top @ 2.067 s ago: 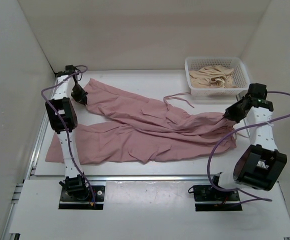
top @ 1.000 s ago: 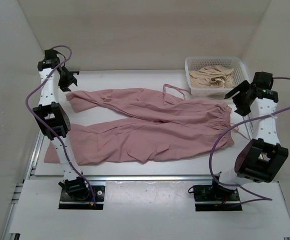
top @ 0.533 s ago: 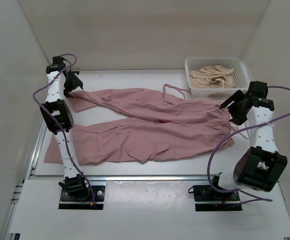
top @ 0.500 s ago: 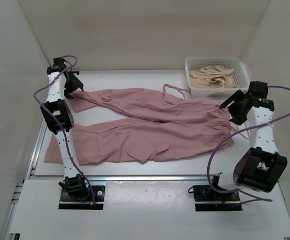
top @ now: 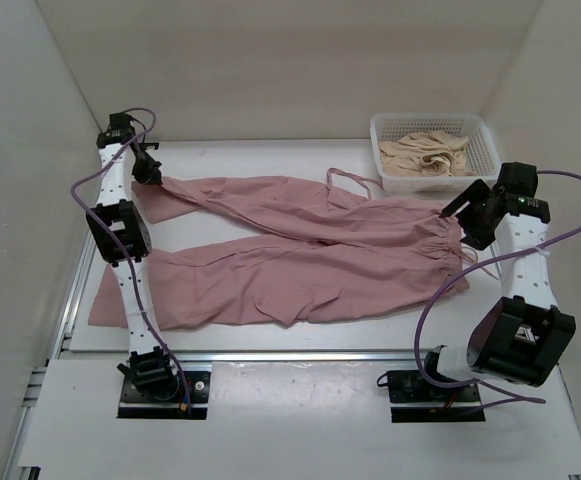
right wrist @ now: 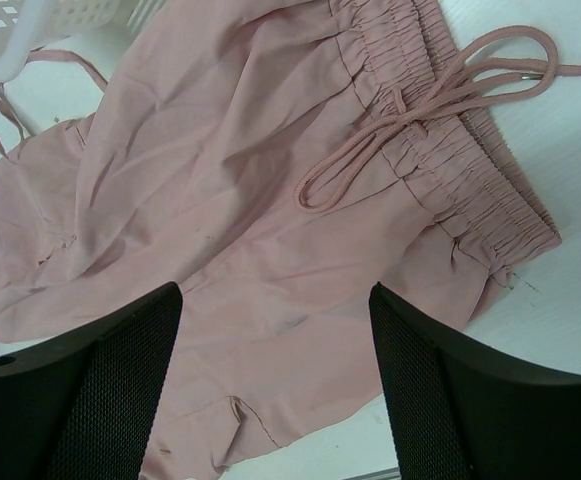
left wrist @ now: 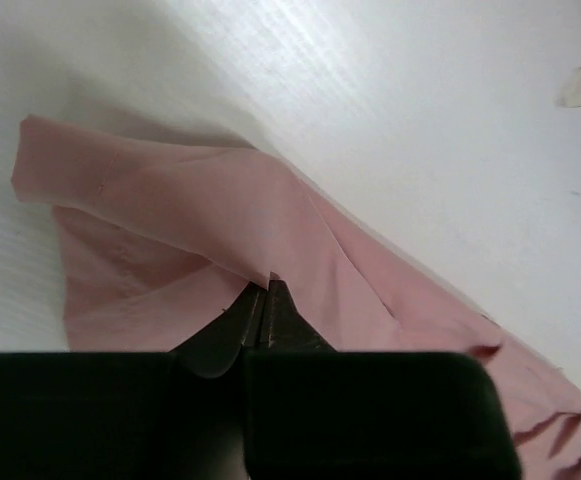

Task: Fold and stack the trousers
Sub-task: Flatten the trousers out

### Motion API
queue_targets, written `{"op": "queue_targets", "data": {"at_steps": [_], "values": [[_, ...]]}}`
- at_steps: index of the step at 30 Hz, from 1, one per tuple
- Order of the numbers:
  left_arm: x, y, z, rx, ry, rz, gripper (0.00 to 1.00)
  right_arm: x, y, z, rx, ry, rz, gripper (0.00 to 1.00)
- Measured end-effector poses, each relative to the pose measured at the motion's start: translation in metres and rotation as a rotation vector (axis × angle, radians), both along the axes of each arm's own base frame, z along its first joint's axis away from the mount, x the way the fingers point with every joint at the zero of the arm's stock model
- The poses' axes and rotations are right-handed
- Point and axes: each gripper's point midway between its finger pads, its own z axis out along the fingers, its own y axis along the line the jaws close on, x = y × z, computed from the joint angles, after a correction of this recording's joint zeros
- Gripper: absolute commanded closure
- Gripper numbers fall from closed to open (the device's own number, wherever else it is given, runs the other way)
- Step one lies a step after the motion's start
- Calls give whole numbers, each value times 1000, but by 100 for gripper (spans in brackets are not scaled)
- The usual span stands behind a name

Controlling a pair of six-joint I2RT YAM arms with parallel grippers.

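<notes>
The dusty-pink trousers (top: pixel 300 240) lie flat across the table, legs to the left and gathered waistband (right wrist: pixel 470 170) with its drawstring (right wrist: pixel 410 120) to the right. At the far left, my left gripper (top: pixel 150 172) is shut on the end of the far leg. In the left wrist view its tips (left wrist: pixel 268 290) pinch a raised fold of the trousers (left wrist: pixel 220 210). My right gripper (top: pixel 465 215) hovers open over the waistband end. In the right wrist view it (right wrist: pixel 275 300) has nothing between its fingers (right wrist: pixel 120 380), with the trousers (right wrist: pixel 250 180) below.
A white basket (top: pixel 430 117) with beige cloth (top: pixel 425 152) stands at the back right, close behind the right gripper; its corner (right wrist: pixel 30 30) shows in the right wrist view. A loose pink cord (top: pixel 345 180) loops off the far side of the trousers. White walls close the table in.
My left gripper came down from above the table onto the far leg's end and shut on the fabric. My right gripper rose a little from the waistband and opened.
</notes>
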Motion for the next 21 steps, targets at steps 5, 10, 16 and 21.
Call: {"op": "queue_targets", "data": {"at_steps": [5, 10, 16, 21], "values": [[12, -5, 42, 3, -104, -19, 90, 0, 0, 0, 0, 0, 1, 20], [-29, -17, 111, 20, -164, -45, 90, 0, 0, 0, 1, 0, 1, 20], [-150, -56, 116, 3, -89, -91, 14, 0, 1, 0, 6, 1, 4, 20], [-175, -57, 78, -5, 63, -83, 34, 0, 5, 1, 24, -5, 17, 20]]}}
